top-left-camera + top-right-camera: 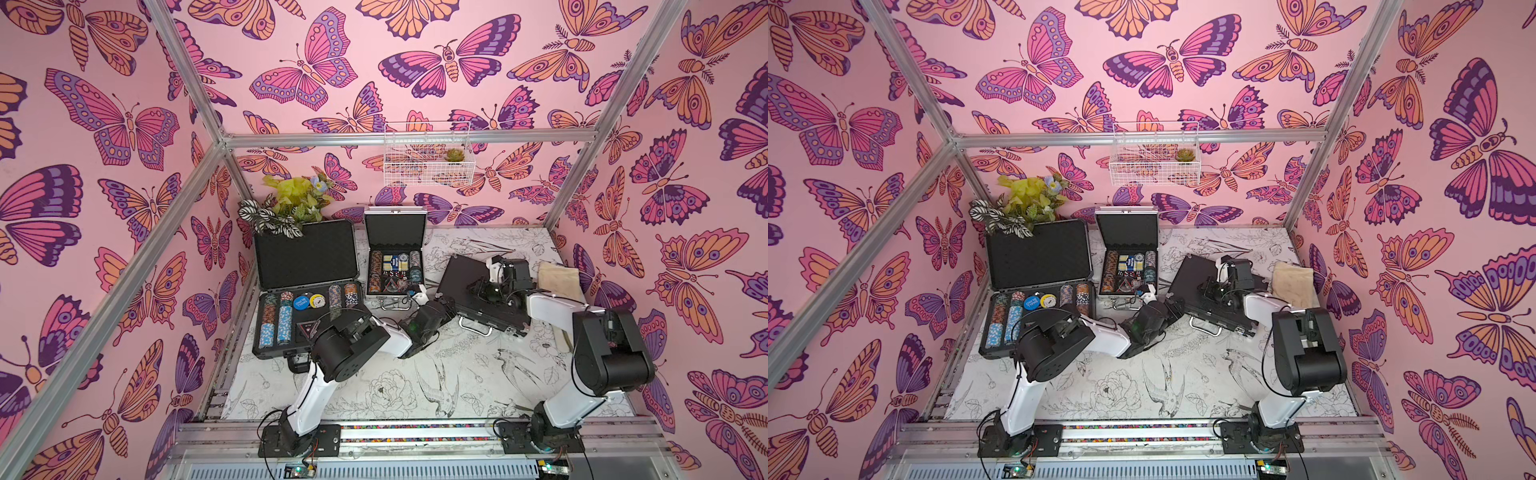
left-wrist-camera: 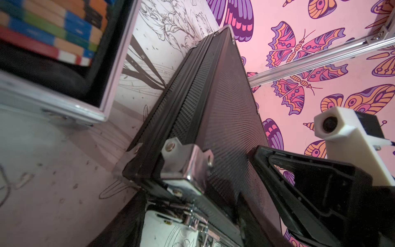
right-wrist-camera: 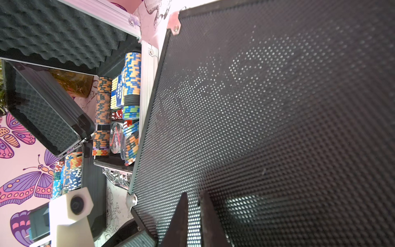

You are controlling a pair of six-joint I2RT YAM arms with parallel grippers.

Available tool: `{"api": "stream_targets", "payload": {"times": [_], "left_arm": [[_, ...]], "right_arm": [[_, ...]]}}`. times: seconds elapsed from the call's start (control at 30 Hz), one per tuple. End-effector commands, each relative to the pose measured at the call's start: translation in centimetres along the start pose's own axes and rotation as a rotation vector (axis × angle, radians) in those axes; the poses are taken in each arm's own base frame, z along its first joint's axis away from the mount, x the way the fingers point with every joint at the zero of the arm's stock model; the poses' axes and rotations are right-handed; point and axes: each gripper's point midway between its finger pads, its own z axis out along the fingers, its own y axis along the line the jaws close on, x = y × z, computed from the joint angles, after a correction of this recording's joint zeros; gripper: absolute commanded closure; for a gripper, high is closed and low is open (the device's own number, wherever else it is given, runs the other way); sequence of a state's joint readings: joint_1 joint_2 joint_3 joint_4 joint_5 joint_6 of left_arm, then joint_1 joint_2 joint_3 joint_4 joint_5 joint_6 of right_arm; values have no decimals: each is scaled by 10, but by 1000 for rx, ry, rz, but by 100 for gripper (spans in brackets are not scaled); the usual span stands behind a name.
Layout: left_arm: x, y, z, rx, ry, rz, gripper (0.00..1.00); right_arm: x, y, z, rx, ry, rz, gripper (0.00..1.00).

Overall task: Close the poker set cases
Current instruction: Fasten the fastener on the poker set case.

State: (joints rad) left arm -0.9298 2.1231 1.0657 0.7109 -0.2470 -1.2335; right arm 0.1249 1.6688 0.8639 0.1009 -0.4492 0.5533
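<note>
The wide black case (image 1: 459,276) lies at the right with its lid down and its handle (image 1: 476,329) toward the front. My right gripper (image 3: 193,196) is shut, with its tips on the dotted lid (image 3: 277,107) and nothing between them. My left gripper (image 1: 445,300) is at the case's front left corner. It is open and astride the front rim, where a silver latch (image 2: 198,224) shows. The large dark-grey case (image 1: 305,253) stands open at the left, full of chips. The small silver case (image 1: 395,230) stands open in the middle.
A potted plant (image 1: 286,203) stands behind the large case's raised lid. A white wire basket (image 1: 428,153) hangs on the back wall. A beige cloth (image 1: 559,274) lies right of the black case. Frame posts and pink walls close in both sides.
</note>
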Motion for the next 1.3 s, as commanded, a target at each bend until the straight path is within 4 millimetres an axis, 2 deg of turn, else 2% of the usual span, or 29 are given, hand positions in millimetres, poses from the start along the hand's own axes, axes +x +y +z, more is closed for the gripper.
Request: {"api": "stream_targets", "payload": {"times": [0.0, 0.13, 0.37, 0.63, 1.03, 1.27], "left_arm": [[16, 20, -16, -128, 101, 60, 30], [19, 11, -24, -126, 135, 61, 29], [35, 1, -11, -109, 199, -8, 27], [21, -3, 0, -110, 113, 13, 29], [17, 6, 18, -109, 50, -10, 33], [12, 5, 11, -83, 18, -15, 34]], "right_arm": [[67, -38, 8, 140, 225, 106, 84], [62, -36, 7, 146, 223, 98, 84], [61, -37, 7, 151, 224, 96, 84], [63, -38, 7, 153, 228, 99, 84], [69, -42, 2, 176, 241, 75, 84], [70, -40, 5, 153, 244, 93, 84]]}}
